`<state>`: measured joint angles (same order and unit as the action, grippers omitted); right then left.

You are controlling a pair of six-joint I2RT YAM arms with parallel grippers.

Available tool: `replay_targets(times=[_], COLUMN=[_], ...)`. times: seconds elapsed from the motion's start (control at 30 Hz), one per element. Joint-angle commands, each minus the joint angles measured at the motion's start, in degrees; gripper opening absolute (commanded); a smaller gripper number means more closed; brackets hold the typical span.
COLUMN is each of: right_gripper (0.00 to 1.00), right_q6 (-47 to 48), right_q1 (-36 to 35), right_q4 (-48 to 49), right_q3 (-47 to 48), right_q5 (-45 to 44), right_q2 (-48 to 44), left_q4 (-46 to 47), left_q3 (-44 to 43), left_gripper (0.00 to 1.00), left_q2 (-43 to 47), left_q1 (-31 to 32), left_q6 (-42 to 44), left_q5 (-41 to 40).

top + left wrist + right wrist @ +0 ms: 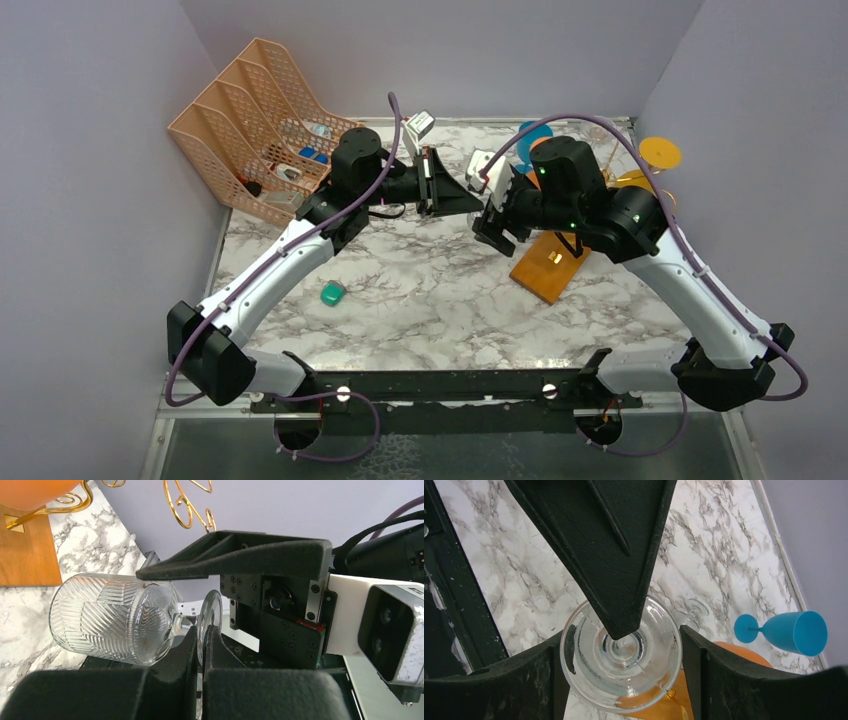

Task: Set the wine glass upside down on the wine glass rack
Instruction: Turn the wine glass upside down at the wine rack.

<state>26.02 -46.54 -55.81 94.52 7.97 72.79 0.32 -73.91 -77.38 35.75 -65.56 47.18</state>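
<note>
The wine glass [112, 620] is clear with a ribbed bowl and lies sideways in the air. My left gripper [202, 635] is shut on its round foot [210, 617]. In the right wrist view I look along the stem at that foot [624, 672], with a left finger's black tip across it. My right gripper [621, 650] is open, one finger on each side of the foot's rim, very close to it. Both grippers meet above mid-table [480, 205]. The wine glass rack has gold wire arms [187, 502] and a wooden base [548, 265] just right of them.
An orange glass [734, 655] hangs on the rack. A blue plastic glass [794, 632] and another clear one [696, 609] are on the marble near the back right. A peach mesh file organiser [255, 130] stands back left. A small green object [333, 293] lies left of centre.
</note>
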Motion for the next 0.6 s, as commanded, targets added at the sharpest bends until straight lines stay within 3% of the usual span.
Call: replay_targets(times=[0.0,0.27,0.4,0.57], right_gripper=[0.74,0.72,0.61,0.38], right_q6=[-0.3,-2.1,-1.5,-1.4], right_q1=[-0.1,-0.1,-0.1,-0.1], right_q4=[-0.3,4.0,3.7,3.9], right_q3=[0.0,1.4,2.6,2.3], right_q5=[-0.2,3.5,4.3,5.0], right_q2=[-1.6,-2.2,-1.3,-1.3], left_q4=[4.5,3.1,2.6,2.3], left_q3=[0.3,0.6,0.5,0.2], left_gripper=[0.0,0.0,0.0,0.0], left_q2=[2.2,2.2,1.8,1.5], left_q1=[0.1,0.1,0.1,0.1], left_q6=[-0.4,-0.1,0.1,0.3], left_q5=[1.9,1.6,1.6,1.8])
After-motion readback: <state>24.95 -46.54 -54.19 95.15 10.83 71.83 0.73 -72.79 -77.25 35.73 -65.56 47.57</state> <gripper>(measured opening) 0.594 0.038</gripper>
